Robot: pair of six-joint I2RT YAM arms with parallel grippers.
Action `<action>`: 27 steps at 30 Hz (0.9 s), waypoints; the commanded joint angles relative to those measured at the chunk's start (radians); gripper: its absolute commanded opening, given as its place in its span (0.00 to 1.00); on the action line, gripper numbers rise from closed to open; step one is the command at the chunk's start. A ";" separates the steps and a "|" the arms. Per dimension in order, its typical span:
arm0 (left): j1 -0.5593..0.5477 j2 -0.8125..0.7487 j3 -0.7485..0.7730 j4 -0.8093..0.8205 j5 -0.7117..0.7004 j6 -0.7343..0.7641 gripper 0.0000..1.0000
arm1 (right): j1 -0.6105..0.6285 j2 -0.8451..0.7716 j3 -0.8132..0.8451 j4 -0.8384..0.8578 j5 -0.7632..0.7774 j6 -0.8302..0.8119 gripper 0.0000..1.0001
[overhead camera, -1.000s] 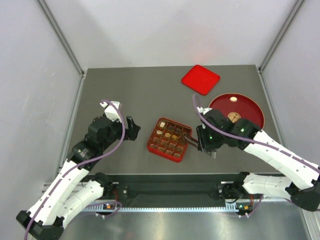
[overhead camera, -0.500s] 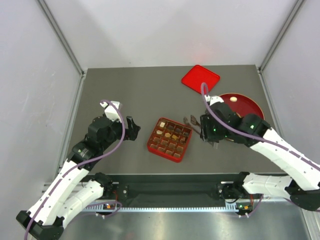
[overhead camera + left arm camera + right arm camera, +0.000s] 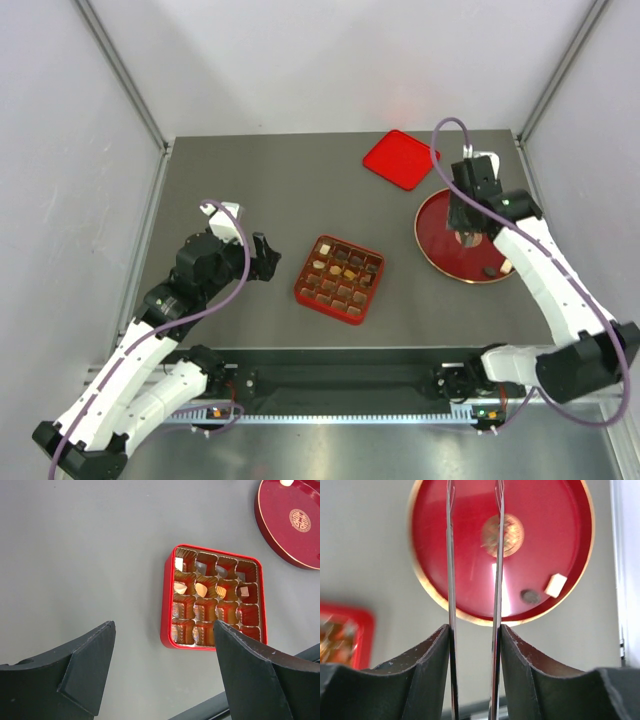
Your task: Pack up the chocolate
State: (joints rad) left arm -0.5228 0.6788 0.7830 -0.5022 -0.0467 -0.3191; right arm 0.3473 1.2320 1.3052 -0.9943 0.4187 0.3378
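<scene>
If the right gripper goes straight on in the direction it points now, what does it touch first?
The right gripper would probably meet the round red plate, on bare floor near its gold emblem. The dark piece and cream piece lie aside of that line.

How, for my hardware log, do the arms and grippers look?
The left arm and right arm have white shells, black joints and a purple cable looping alongside. The left gripper has broad matte-black fingers; the right gripper has black mounts carrying two thin, silvery, tweezer-like blades.
</scene>
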 commanded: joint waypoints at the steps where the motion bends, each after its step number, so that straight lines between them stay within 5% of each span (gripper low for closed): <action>1: -0.003 -0.004 -0.002 0.016 -0.012 0.006 0.84 | -0.099 0.061 -0.024 0.181 -0.007 -0.097 0.43; 9: -0.003 -0.007 -0.002 0.013 -0.019 0.006 0.84 | -0.234 0.165 -0.084 0.373 -0.099 -0.120 0.45; 27: -0.003 -0.004 -0.002 0.013 -0.027 0.009 0.84 | -0.249 0.271 -0.132 0.491 -0.072 -0.184 0.46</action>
State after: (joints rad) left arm -0.5228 0.6788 0.7830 -0.5022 -0.0620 -0.3187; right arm 0.1135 1.5089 1.1816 -0.5522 0.3126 0.1646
